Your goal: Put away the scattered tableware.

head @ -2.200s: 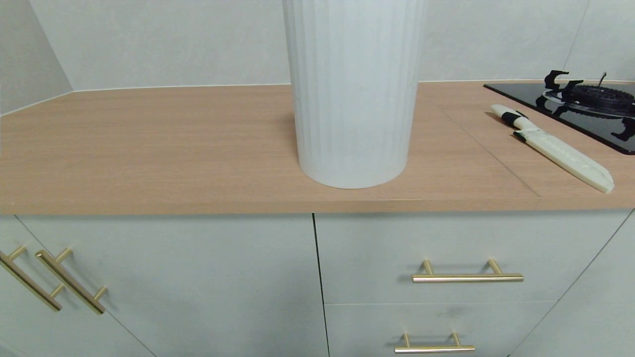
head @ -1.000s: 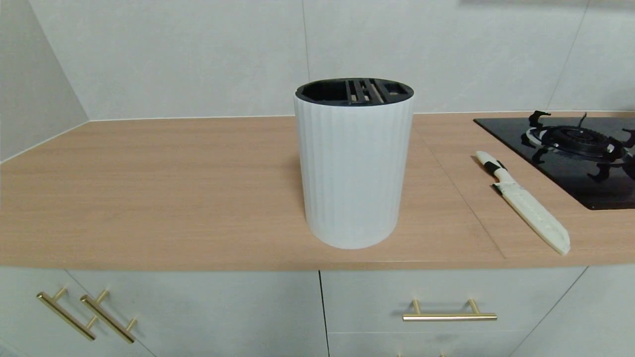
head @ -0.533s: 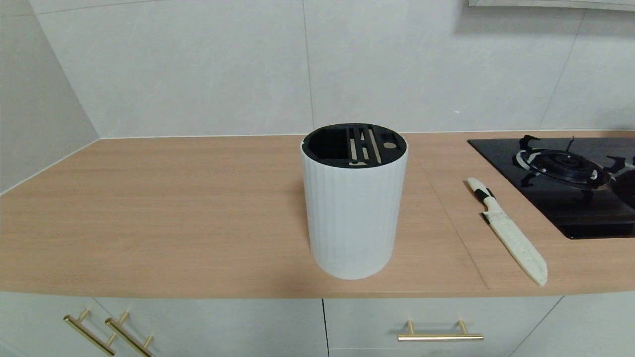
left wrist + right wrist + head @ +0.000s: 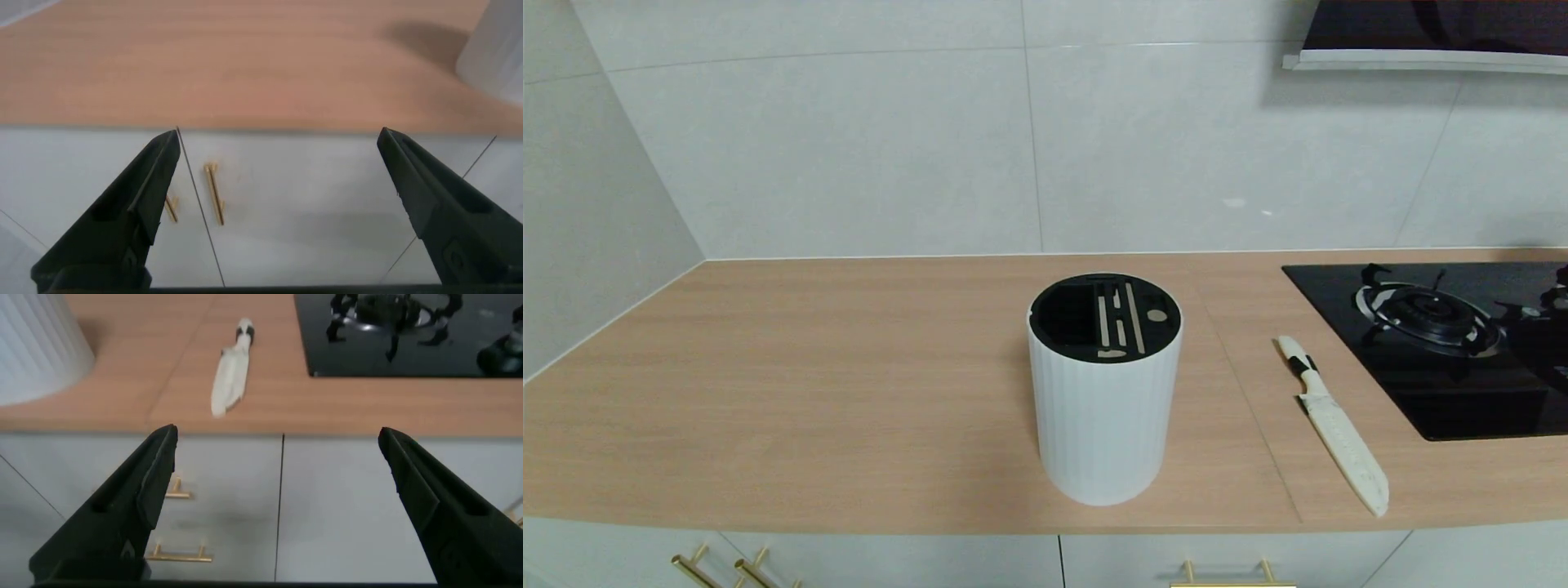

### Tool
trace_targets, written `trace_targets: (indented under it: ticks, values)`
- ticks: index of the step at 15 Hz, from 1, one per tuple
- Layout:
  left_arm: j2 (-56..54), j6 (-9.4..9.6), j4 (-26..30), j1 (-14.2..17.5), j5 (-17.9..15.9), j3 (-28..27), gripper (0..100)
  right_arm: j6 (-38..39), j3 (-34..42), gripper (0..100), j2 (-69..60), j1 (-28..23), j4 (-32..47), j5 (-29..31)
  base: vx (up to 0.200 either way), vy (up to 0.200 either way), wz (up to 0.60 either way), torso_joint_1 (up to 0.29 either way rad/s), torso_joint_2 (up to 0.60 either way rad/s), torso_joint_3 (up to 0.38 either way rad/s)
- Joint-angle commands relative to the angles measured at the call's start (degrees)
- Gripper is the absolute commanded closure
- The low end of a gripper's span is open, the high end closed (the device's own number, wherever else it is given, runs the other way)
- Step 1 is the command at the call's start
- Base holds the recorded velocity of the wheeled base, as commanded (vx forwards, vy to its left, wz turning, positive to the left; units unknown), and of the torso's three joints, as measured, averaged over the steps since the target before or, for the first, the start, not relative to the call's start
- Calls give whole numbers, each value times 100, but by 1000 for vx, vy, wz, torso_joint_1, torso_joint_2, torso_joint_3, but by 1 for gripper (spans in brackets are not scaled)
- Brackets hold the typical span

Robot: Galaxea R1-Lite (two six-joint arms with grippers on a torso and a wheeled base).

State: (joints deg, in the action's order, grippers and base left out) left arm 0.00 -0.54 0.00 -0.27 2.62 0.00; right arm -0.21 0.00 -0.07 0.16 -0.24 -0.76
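A white ribbed knife holder (image 4: 1104,408) with a black slotted top stands near the front edge of the wooden countertop (image 4: 809,392). To its right a cream knife (image 4: 1331,425) with a black band on its handle lies flat, blade toward the front edge. The right wrist view shows the knife (image 4: 231,367) and the holder (image 4: 37,339) from in front of the counter. My right gripper (image 4: 278,498) is open, held before the cabinet fronts. My left gripper (image 4: 278,204) is open too, below the counter edge, with the holder (image 4: 494,49) off to one side.
A black gas hob (image 4: 1437,343) with a burner sits at the right end of the counter. Tiled walls close off the back and left. A range hood (image 4: 1421,33) hangs at the upper right. White cabinet doors with gold handles (image 4: 715,570) lie below the counter.
The head camera has risen and tilted, so the holder's top and more wall show now. The holder and knife lie where they were on the counter.
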Motion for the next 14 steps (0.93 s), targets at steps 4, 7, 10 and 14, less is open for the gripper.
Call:
trace_targets:
  ticks: [4, 7, 10, 14]
  values:
    - [0, 1, 0, 0, 2, 0, 0, 3, 0, 0, 7, 2, -2, -4, 0, 0, 0, 266, -569, -305]
    - [0, 1, 0, 0, 2, 0, 0, -6, 0, 0, 7, 2, -2, -4, 0, 0, 0, 263, -546, -286]
    - [0, 1, 0, 0, 2, 0, 0, 3, 0, 0, 7, 2, -2, -4, 0, 0, 0, 45, -89, -49]
    - [0, 1, 0, 0, 2, 0, 0, 3, 0, 0, 7, 2, -2, -4, 0, 0, 0, 0, 0, 0]
